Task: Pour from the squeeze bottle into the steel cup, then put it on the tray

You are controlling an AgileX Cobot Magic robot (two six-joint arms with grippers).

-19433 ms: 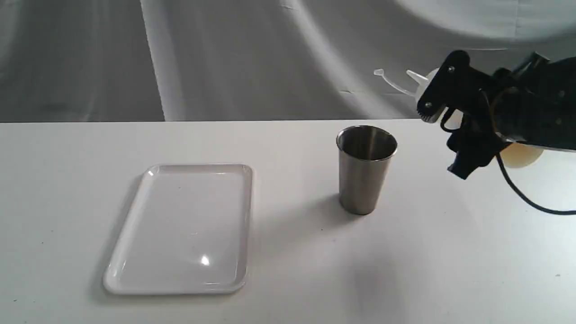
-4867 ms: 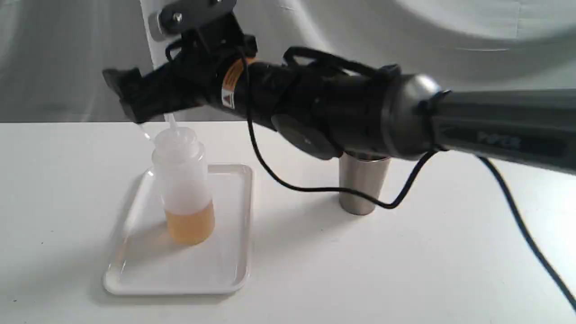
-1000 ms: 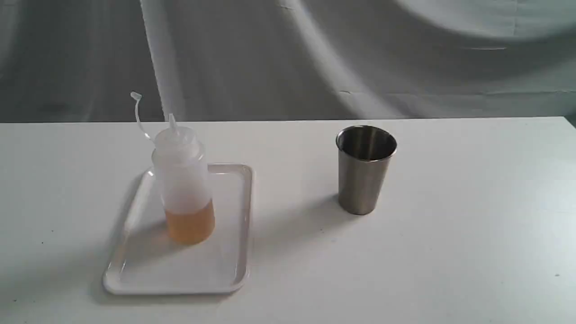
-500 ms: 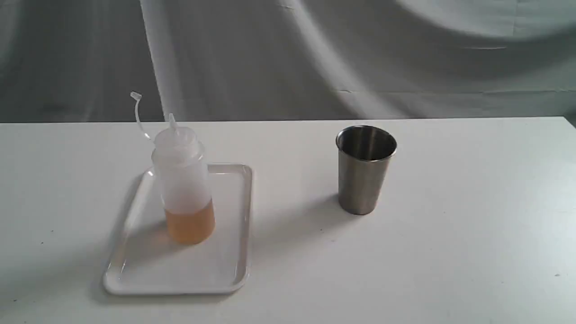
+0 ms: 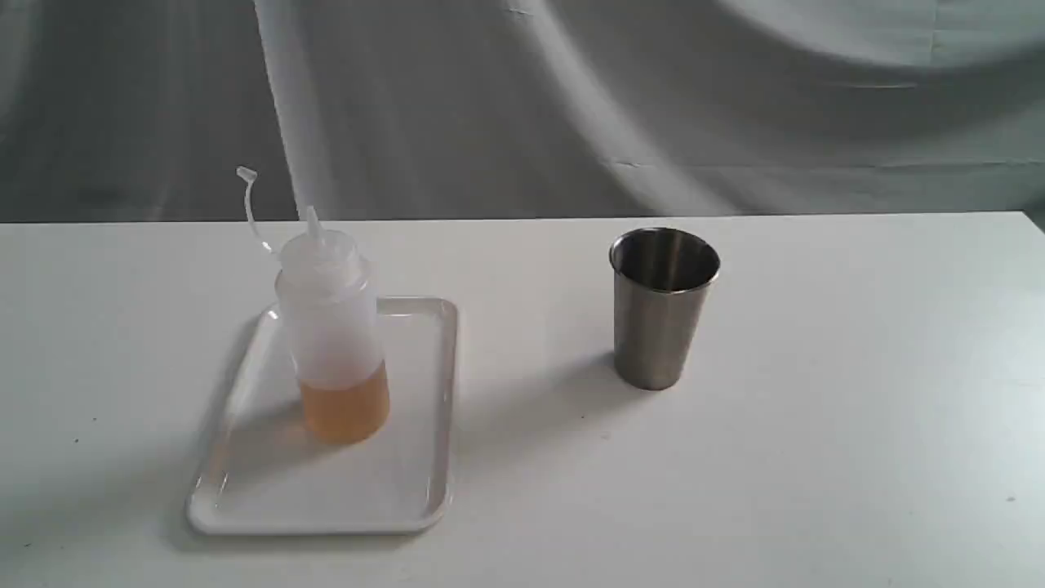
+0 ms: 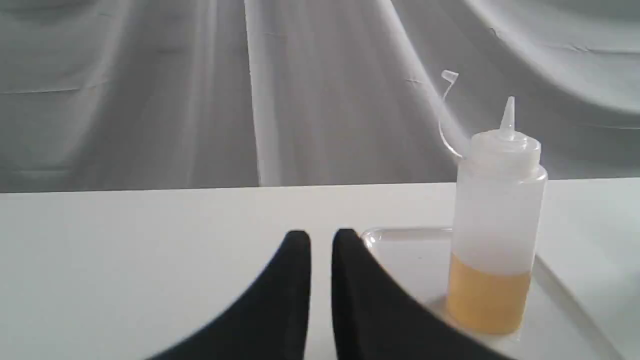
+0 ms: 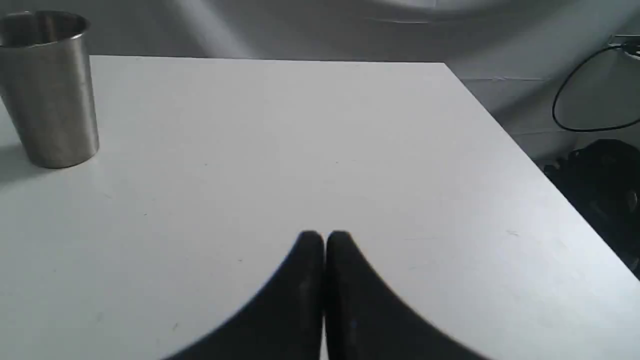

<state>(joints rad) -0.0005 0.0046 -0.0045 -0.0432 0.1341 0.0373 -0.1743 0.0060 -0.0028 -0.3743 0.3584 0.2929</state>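
The squeeze bottle [image 5: 331, 343] stands upright on the white tray [image 5: 408, 506], amber liquid in its lower part, cap strap curling up to the left. No gripper touches it. The steel cup [image 5: 661, 318] stands upright on the table to the right of the tray. Neither arm shows in the exterior view. In the left wrist view my left gripper [image 6: 321, 237] hovers well above the table near the tray [image 6: 400, 245] and bottle [image 6: 495, 225], fingers nearly together, nothing between them. My right gripper [image 7: 325, 237] is shut and empty, well away from the cup [image 7: 50, 100].
A grey cloth backdrop [image 5: 522, 106] hangs behind the white table. The right wrist view shows the table's edge [image 7: 500, 135], with a black cable [image 7: 565, 100] and a dark object [image 7: 600, 175] beyond it.
Nothing has moved in the last second. Before that, the right arm set the bottle on the tray, let go and drew back out of the exterior view.
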